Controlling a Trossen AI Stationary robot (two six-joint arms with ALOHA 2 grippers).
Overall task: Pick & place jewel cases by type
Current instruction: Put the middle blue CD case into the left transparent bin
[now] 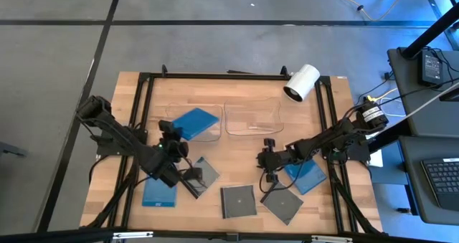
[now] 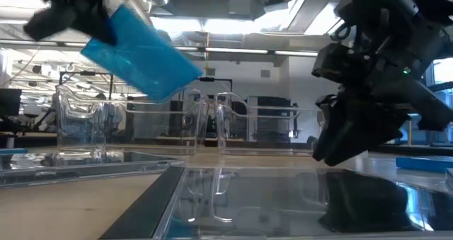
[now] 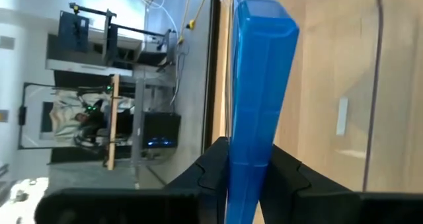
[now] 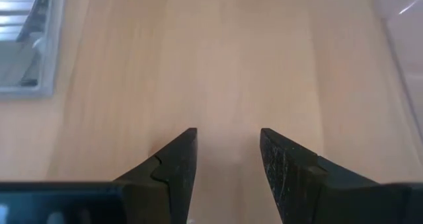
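My left gripper (image 1: 176, 133) is shut on a bright blue jewel case (image 1: 196, 122), held in the air over the left clear tray (image 1: 213, 134). In the low view the case (image 2: 141, 52) hangs tilted, well above the table. A second blue case (image 1: 159, 193) lies flat near the left front, and a third (image 1: 305, 175) lies under the right arm. Three dark cases (image 1: 205, 173) (image 1: 238, 201) (image 1: 283, 206) lie flat along the front. My right gripper (image 1: 269, 173) stands open just above bare wood near the dark cases, with nothing between its fingers (image 4: 178, 164). My left gripper pinches the blue case's two flat faces between its two fingers (image 3: 215, 168), at one edge (image 3: 248, 151) on the side toward the arm. The case is seen edge-on, reaching away from the fingers. It is lifted clear and tilted.
A second clear tray (image 1: 252, 118) stands beside the first at the back middle. A white cylindrical camera (image 1: 301, 82) sits at the far right. Black frame rails (image 1: 140, 99) run along the table's sides. Bare wood lies between the trays and the cases in front.
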